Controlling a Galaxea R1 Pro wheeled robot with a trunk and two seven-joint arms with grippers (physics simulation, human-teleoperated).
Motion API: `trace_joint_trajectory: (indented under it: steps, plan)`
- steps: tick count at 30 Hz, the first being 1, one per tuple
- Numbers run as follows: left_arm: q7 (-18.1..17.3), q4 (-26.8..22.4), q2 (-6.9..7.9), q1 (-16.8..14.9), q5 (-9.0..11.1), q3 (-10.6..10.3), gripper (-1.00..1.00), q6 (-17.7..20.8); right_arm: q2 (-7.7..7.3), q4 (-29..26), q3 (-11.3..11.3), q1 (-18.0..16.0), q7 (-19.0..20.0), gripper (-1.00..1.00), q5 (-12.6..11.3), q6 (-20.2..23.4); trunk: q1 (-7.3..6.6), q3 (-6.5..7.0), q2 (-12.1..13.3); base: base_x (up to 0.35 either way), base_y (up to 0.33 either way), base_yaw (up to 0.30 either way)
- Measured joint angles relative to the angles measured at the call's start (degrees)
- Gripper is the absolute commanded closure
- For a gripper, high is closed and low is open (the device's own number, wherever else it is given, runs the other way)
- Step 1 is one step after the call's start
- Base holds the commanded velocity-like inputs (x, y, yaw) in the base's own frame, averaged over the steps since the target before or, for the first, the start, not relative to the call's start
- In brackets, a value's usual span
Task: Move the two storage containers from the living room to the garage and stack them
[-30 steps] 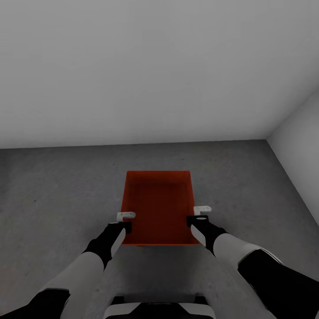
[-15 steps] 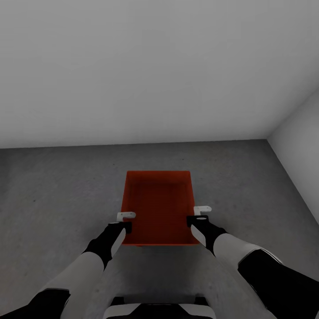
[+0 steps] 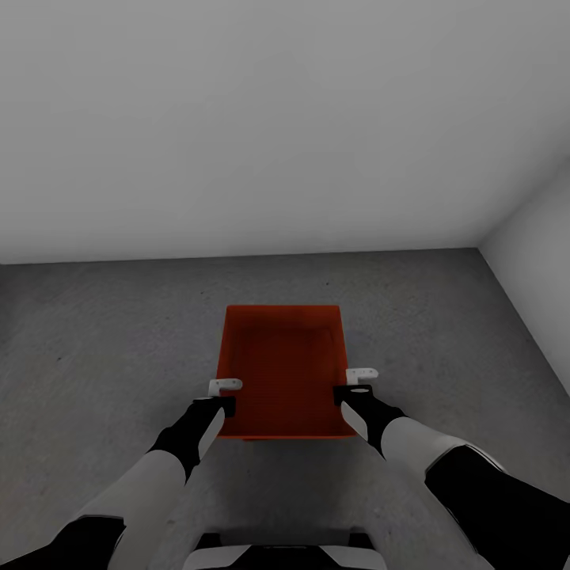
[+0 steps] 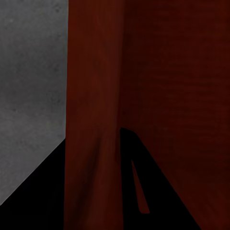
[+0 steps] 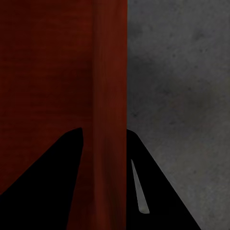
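In the garage, an orange-red storage container (image 3: 283,370) hangs between the robot's two arms, the left tool (image 3: 224,396) pinching its left wall and the right tool (image 3: 355,382) its right wall, over the grey concrete floor (image 3: 95,348) near the corner where two pale walls (image 3: 261,119) meet. Each grip takes only a thin wall near the container's near edge, so an uneven lowering could probably tip it forward or pull it free. No brand, label or writing is readable.
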Motion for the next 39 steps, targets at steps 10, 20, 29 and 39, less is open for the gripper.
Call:
trace_joint_trajectory:
  steps: [10,20,29,39]
  plan:
    - [-0.05,0.01,0.03,0.00,-0.01,0.01,1.00,0.00,0.03,0.01,-0.06,0.00,-0.02,1.00,0.07,0.00,0.00,-0.50,0.00,0.000,0.000,0.000]
    - [-0.11,-0.03,0.08,0.00,-0.01,0.00,1.00,0.03,0.08,0.01,-0.21,-0.01,-0.04,1.00,0.22,0.00,0.00,-0.59,0.00,0.000,0.000,0.000]
    - [-0.12,0.00,0.08,0.00,-0.01,0.02,1.00,0.03,0.08,0.02,-0.19,0.00,-0.04,1.00,0.20,0.02,0.00,-0.98,0.00,0.000,0.000,0.000]
    - [-0.12,0.01,0.08,0.00,-0.01,0.01,1.00,0.02,0.08,0.02,-0.21,0.00,-0.04,1.00,0.24,0.03,0.00,-1.58,0.00,0.000,0.000,0.000]
